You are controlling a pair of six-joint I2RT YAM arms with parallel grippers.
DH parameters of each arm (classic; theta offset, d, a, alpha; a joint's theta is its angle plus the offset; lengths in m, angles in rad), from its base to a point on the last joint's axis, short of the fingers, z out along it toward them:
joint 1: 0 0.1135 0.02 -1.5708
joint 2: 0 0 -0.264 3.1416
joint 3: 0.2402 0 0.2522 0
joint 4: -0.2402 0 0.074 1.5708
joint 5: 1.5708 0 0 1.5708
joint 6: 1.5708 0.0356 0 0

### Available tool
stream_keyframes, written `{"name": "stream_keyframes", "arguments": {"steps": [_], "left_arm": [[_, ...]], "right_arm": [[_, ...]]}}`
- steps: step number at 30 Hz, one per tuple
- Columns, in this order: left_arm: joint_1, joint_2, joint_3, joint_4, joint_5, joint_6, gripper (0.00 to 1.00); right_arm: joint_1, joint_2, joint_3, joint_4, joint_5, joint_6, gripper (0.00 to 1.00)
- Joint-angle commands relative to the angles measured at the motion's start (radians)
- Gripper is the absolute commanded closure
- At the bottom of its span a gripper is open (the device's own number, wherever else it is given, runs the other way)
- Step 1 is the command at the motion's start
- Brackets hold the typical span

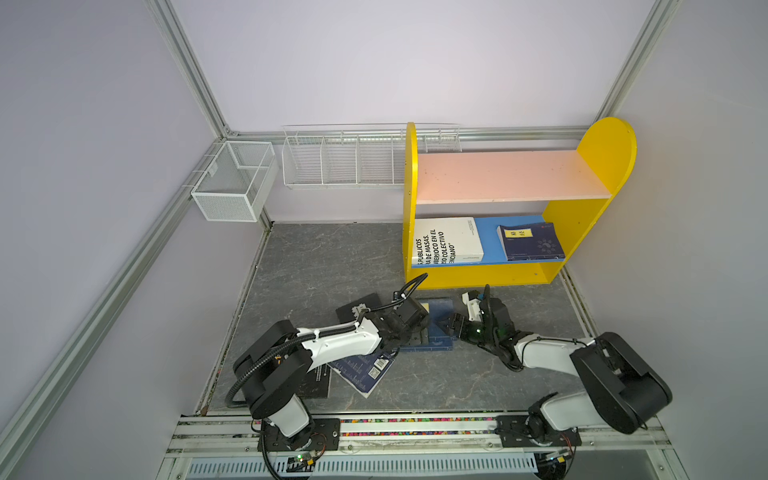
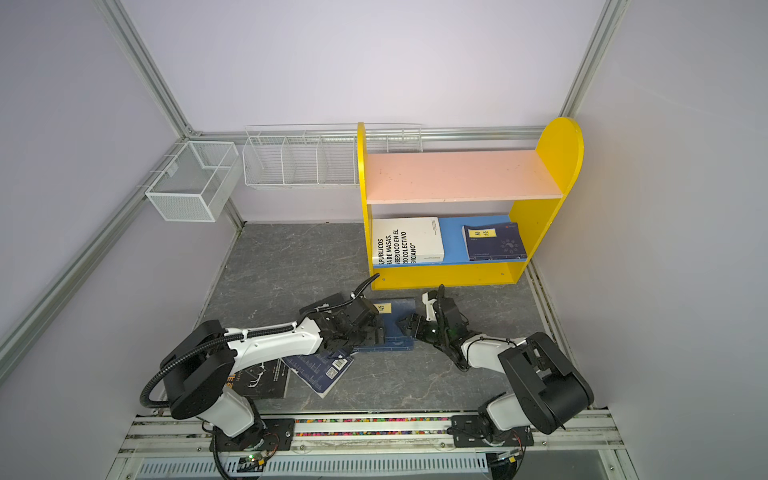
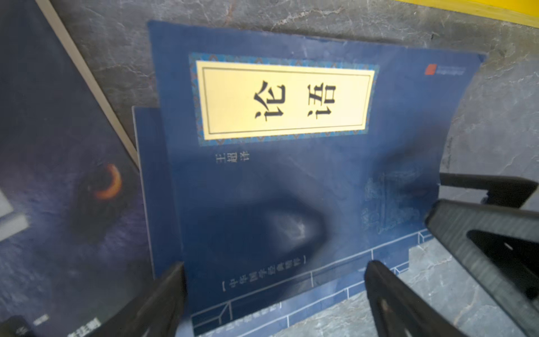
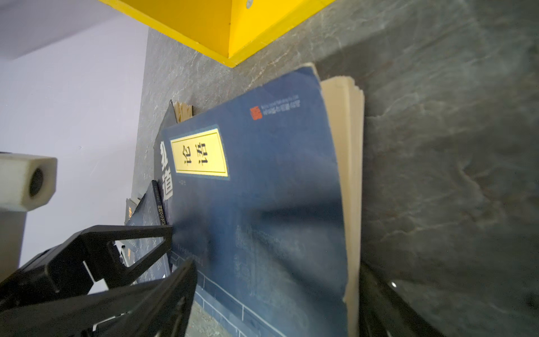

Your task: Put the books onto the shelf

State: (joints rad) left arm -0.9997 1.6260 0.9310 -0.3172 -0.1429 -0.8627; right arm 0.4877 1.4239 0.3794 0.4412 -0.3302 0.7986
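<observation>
Your left end effector (image 3: pixel 274 277) hung open over the navy paperback with a yellow title label (image 3: pixel 291 189), on the grey marbled counter (image 1: pixel 316 257) before the yellow-sided wooden shelf (image 1: pixel 478 278), probably to steady it; your right end effector (image 4: pixel 277 271) straddled its page edge, grip unclear.

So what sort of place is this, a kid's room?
Most likely a robot test cell, not a home: an aluminium frame with bare walls boxes it in, two robot arms are bolted to a rail, and the toy-like shelf and books look like props.
</observation>
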Motion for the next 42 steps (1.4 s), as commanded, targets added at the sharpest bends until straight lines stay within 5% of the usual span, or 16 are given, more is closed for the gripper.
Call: {"name": "stream_keyframes", "arguments": {"steps": [1,12,19,30,37,42], "left_arm": [[-0.011,0.046,0.016,0.104,0.082,-0.026,0.05],[-0.010,0.051,0.027,0.160,0.096,-0.024,0.05],[-0.008,0.031,0.027,0.194,0.106,-0.021,0.05],[0.014,-0.061,-0.015,0.205,0.106,-0.023,0.04],[0.089,-0.207,-0.094,0.214,0.161,-0.053,0.03],[0.160,-0.341,-0.219,0.390,0.291,-0.064,0.00]], "right_arm": [[0.012,-0.048,-0.030,-0.118,-0.076,0.045,0.23],[-0.024,-0.396,0.001,-0.316,-0.073,0.083,0.40],[-0.024,-0.395,0.003,-0.309,-0.026,0.134,0.54],[-0.031,-0.518,0.057,-0.549,0.132,0.098,0.80],[-0.046,-0.503,0.126,-0.572,0.123,0.096,0.86],[-0.087,-0.561,0.275,-0.703,0.027,0.049,0.87]]}}
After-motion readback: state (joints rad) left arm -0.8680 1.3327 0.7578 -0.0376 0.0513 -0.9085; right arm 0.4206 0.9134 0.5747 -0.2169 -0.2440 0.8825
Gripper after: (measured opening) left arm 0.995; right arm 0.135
